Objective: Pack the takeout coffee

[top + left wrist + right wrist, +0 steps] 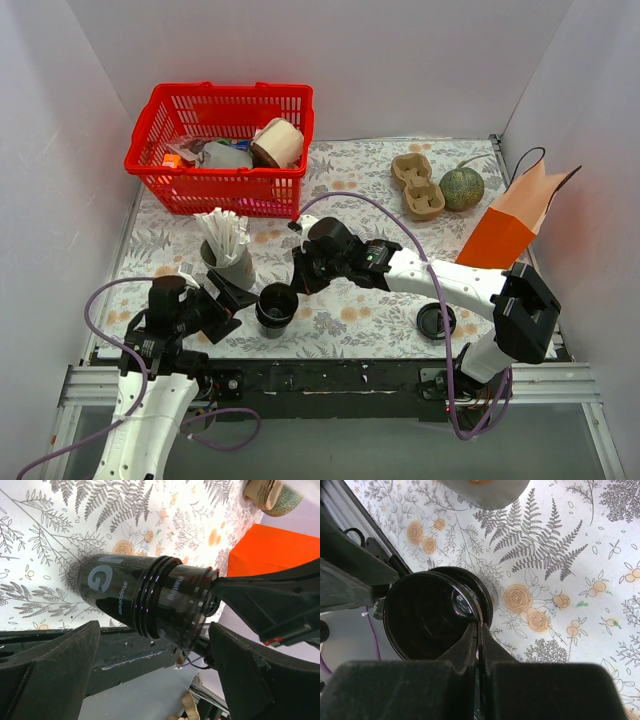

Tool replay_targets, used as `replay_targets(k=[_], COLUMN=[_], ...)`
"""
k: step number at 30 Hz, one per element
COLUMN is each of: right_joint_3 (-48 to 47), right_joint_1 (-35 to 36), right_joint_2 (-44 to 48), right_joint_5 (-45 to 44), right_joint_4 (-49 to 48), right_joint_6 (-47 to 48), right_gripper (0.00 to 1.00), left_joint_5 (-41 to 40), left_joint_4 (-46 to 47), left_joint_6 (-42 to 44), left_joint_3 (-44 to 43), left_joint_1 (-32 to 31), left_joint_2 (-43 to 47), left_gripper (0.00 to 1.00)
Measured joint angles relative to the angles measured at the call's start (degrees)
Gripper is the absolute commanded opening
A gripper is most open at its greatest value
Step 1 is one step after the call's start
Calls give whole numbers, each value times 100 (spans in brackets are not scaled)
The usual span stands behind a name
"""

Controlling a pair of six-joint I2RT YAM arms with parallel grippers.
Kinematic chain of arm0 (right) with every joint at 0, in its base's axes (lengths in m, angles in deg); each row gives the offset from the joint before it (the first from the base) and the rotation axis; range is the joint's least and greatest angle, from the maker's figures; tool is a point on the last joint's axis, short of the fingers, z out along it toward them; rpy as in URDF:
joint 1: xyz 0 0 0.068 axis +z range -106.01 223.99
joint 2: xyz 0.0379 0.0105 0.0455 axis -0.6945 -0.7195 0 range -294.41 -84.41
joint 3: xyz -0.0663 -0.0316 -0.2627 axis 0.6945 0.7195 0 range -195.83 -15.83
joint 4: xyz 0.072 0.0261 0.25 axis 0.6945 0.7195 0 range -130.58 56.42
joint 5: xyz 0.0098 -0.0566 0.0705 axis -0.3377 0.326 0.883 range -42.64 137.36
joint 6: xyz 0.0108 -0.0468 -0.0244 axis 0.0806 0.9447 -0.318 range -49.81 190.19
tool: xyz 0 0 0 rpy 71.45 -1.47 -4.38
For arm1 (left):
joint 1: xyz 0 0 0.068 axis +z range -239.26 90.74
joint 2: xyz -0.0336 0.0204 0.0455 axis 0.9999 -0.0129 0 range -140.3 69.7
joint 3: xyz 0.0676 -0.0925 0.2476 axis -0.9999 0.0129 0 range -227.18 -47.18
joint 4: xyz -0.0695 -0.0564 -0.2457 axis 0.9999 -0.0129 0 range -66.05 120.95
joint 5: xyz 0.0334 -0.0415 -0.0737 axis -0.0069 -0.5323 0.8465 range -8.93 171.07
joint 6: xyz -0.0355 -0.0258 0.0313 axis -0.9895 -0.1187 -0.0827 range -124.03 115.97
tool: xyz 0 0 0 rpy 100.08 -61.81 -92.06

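**Worktop (360, 165) covered with a fern-and-flower printed cloth, with the items resting on it.**
A red basket (220, 150) of mixed goods sits at the far left. A cardboard cup carrier (418, 186) and a round green fruit (461, 188) lie just beside each other at the far right. An orange paper bag (510, 225) stands at the right edge. Near the front, a grey cup (230, 268) of white sticks stands just beside the black, open-topped takeout coffee (276, 305). A flat black lid (436, 321) lies well apart to the right.

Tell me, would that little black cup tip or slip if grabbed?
The cup looks glossy, so probably slippery. It seems empty, so likely light and easy to tip. Its ribbed rim probably keeps it fairly stiff.
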Motion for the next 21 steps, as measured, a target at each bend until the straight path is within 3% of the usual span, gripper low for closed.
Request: replay_targets(k=[8,9,11,21], right_joint_3=[-498,-538,-577,-693], right_joint_1=[140,151,181,264], right_joint_2=[-280,-299,-315,-402], right_joint_5=[-284,-310,-358,-522], right_joint_4=[564,579,632,793], right_joint_6=[321,334,348,323], right_gripper=[1,1,1,1], left_joint_5=[-446,-442,-330,136], left_joint_4=[-192,-184,-160,63], left_joint_6=[483,542,671,863], left_joint_3=[-922,-942,-883,-542], left_joint_1=[-4,-4,-4,-4], left_joint_2=[-614,-673,-767,-800], left_gripper=[84,77,72,61])
